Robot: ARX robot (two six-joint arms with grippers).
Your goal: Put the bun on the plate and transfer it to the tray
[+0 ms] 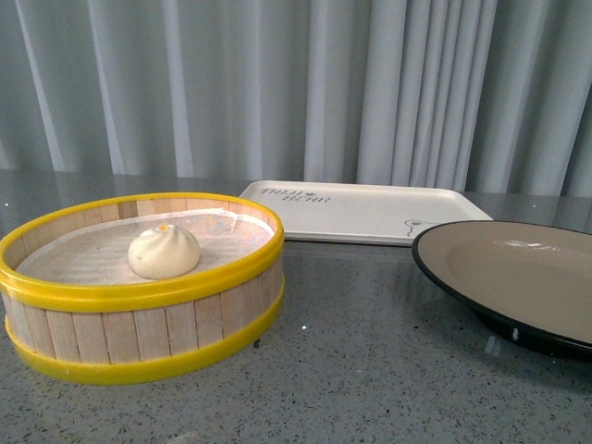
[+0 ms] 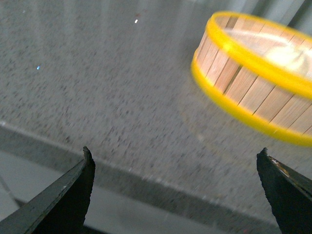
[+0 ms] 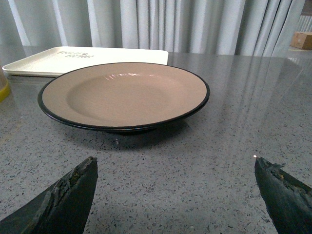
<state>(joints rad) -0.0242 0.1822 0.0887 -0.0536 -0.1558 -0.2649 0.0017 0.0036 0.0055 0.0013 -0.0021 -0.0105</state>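
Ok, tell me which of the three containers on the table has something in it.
The yellow-rimmed wooden steamer basket, on the left: the bun sits inside it. The black-rimmed plate and the cream tray both look bare.

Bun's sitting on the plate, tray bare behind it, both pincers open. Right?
Not quite. The bun sits in the steamer basket, not on the plate, which holds nothing; the front view shows this. The rest stands: the tray is bare behind the plate, and the left pincer and right pincer are both open.
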